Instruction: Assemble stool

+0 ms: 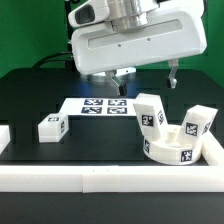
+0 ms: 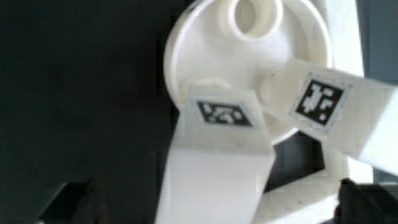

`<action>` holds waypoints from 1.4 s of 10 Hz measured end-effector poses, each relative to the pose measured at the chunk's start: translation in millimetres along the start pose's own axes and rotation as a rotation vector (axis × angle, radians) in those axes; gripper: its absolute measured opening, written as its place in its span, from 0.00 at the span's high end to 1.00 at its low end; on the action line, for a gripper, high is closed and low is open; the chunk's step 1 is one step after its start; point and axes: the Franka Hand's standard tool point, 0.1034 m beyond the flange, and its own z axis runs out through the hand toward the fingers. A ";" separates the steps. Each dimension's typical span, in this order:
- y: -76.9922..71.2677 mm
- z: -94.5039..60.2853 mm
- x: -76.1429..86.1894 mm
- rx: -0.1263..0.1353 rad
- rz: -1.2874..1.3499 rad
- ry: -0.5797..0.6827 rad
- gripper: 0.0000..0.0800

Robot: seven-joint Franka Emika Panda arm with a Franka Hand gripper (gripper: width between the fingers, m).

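Observation:
The round white seat (image 1: 170, 152) lies at the exterior view's right, against the front rail. Two white tagged legs stand on it: one toward the left (image 1: 150, 114), one toward the right (image 1: 197, 122). A third leg (image 1: 50, 127) lies loose on the black table at the left. My gripper (image 1: 146, 78) hangs open and empty above and behind the seat. In the wrist view the seat (image 2: 240, 55) and two tagged legs (image 2: 221, 130) (image 2: 324, 100) show beyond my gripper (image 2: 217, 205). Its dark fingertips (image 2: 71, 205) stand wide apart, touching nothing.
The marker board (image 1: 100, 105) lies flat behind the middle of the table. White border rails run along the front (image 1: 100, 180) and the right edge (image 1: 5, 135). Cables hang behind the arm.

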 end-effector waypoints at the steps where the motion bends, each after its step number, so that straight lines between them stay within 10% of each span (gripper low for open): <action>1: -0.1 1.1 -1.1 0.000 0.001 -0.001 0.19; 14: -1.0 20.5 -1.2 -0.067 -1.183 -0.056 0.19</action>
